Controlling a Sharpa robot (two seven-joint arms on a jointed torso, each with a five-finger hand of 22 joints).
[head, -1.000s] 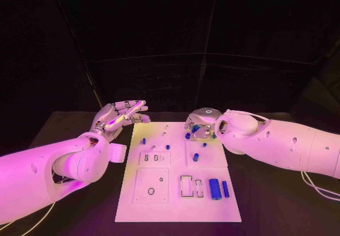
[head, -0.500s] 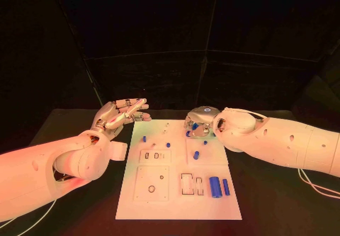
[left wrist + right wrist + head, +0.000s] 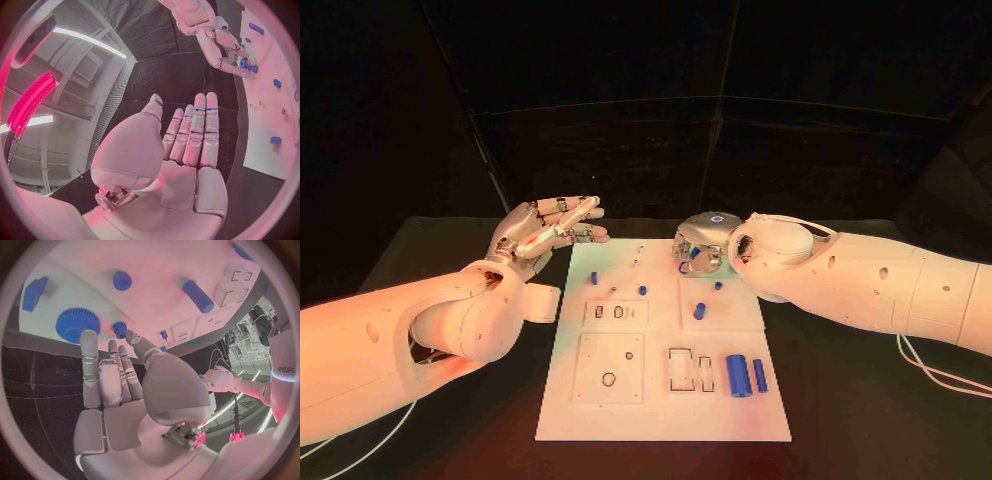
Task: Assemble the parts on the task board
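Both hands hover empty at the far end of the task board.

The left hand is raised off the board's far-left corner, at about 10 o'clock from the board's middle, fingers straight and together, holding nothing. The right hand hangs over the far edge at about 12 o'clock, fingers extended toward a blue gear and a small blue gear, gripping neither. More blue parts sit on the board: a large cylinder at 4 o'clock, a slimmer rod just beside it.
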